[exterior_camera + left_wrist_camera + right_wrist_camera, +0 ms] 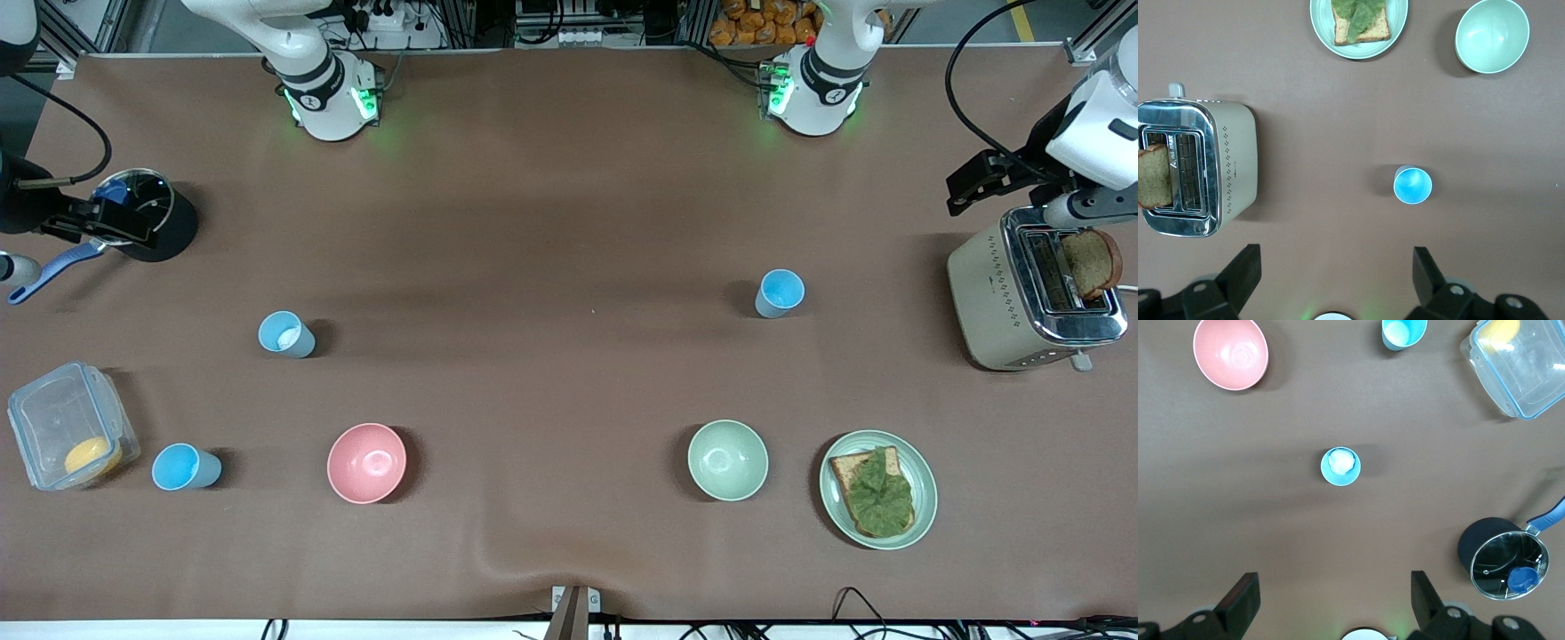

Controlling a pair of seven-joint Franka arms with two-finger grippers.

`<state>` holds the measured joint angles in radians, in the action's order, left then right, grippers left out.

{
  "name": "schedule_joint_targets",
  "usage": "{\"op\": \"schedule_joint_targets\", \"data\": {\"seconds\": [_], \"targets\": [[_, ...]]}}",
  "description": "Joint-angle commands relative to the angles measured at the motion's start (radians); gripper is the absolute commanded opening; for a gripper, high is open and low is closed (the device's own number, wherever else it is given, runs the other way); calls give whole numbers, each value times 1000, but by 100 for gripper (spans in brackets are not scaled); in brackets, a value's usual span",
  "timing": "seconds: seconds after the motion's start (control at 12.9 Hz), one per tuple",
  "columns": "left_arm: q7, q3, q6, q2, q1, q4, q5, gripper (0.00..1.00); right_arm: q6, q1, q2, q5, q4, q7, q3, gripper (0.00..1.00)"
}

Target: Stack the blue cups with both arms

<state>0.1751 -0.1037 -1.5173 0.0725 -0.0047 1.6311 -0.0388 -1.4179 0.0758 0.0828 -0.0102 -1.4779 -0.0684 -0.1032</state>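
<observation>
- Both arms cut off at frame edges; left gripper (1335, 280) & right gripper (1331, 600) seen spread wide, nothing held.
- 3 blue cups counted on surface (551, 222), all apart: one (780, 292) twd left arm's end, whitish-patch one (285, 334) & third (184, 467) twd right arm's end.
- 2 bowls seen.

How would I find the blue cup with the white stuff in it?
Start at the round pink bowl. The small light-blue plastic cup stands farther from the front camera than it, toward the right arm's end. Unlike the two other blue cups, it has a whitish patch inside.
</observation>
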Motion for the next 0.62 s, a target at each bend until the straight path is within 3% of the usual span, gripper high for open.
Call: {"op": "schedule_joint_targets", "data": {"seconds": [0.0,0.54], "targets": [[-29,-4,6,17,2,6,13,100,-3,-4,-21,16,-16,-7,5,100],[-16,-30,3,13,9,6,8,100,1,-5,-21,16,-16,-7,5,100]]}}
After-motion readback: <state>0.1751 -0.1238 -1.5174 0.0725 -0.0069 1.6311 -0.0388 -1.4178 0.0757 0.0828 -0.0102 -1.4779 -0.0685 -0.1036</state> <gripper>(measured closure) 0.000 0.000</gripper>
